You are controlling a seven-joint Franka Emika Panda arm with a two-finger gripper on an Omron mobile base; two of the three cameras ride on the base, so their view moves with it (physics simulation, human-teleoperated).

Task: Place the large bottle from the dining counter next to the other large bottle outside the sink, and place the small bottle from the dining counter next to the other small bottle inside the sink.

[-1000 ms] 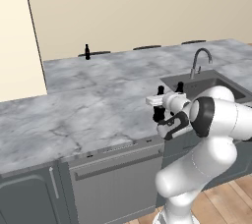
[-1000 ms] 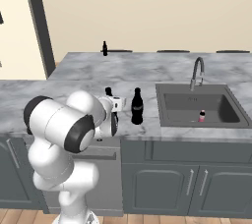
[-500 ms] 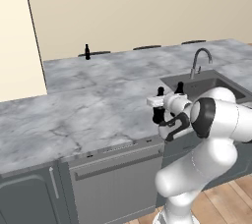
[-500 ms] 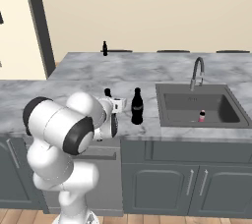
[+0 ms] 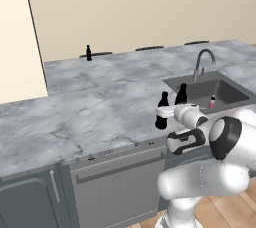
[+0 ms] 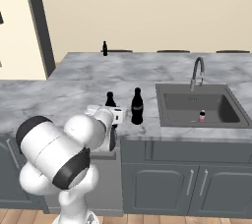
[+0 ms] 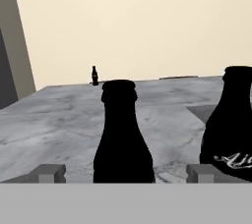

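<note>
Danger here with the large bottle [image 7: 123, 139], upright on the tabletop [image 7: 59, 120] between the fingertips [image 7: 47, 173] and parked just beside the other large bottle [image 7: 231, 120]. Sits close to the front edge too, going by the base views. Could clip the glass with one fingertip if pulled back crooked or swung sideways too early. Would tip a tall, narrow thing like that easily, knock it into its neighbour and perhaps take both down, rolling toward the sink [image 6: 162, 120] or off the front edge. Calls for a straight retreat along the line of the hand, then a lift, before any turn.

Looking at the gripper [image 7: 124, 174] now: spread wide, a clear gap on either side of the bottle, pinching nothing and, by the look of it, touching nothing. Straddles the bottle around its middle.

Counting the large-bottle half as done, judging by the pair side by side outside the sink, left of the basin. Leaves the small dark bottle [image 7: 94, 75] to fetch, far back on the dining counter [image 6: 147, 58], well apart from everything here. Belongs down in the basin next to the small pink bottle [image 6: 201, 115], below the faucet [image 6: 196, 70].
</note>
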